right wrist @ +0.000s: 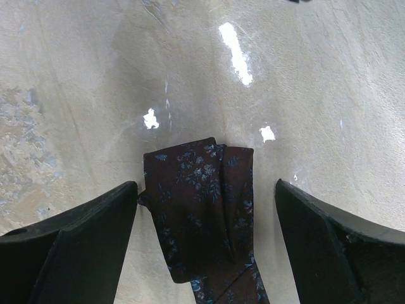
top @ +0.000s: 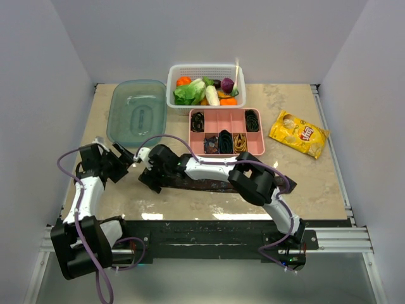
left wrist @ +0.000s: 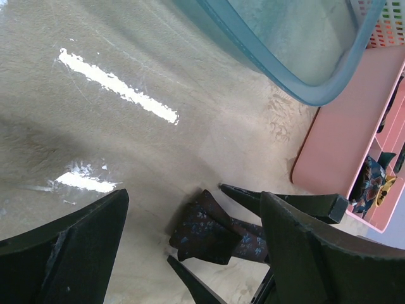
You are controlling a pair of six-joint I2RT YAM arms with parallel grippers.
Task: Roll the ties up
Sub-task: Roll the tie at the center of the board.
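Observation:
A dark maroon tie (top: 209, 184) with small blue flowers lies flat along the near part of the table. Its left end is folded over into a short flap (right wrist: 199, 209). My right gripper (top: 147, 177) reaches across to that end and is open; its fingers straddle the folded flap in the right wrist view (right wrist: 205, 187) without touching it. My left gripper (top: 130, 158) is open just left of the same end. In the left wrist view (left wrist: 195, 209) it faces the flap (left wrist: 205, 231) and the right gripper's thin fingertips (left wrist: 243, 194). Coiled black and gold ties sit in a pink tray (top: 226, 114).
A white basket (top: 204, 71) of toy vegetables stands at the back. A teal lid (top: 137, 111) lies at the back left, close to the left gripper. A yellow chips bag (top: 299, 133) lies right of the tray. Purple cables loop over both arms.

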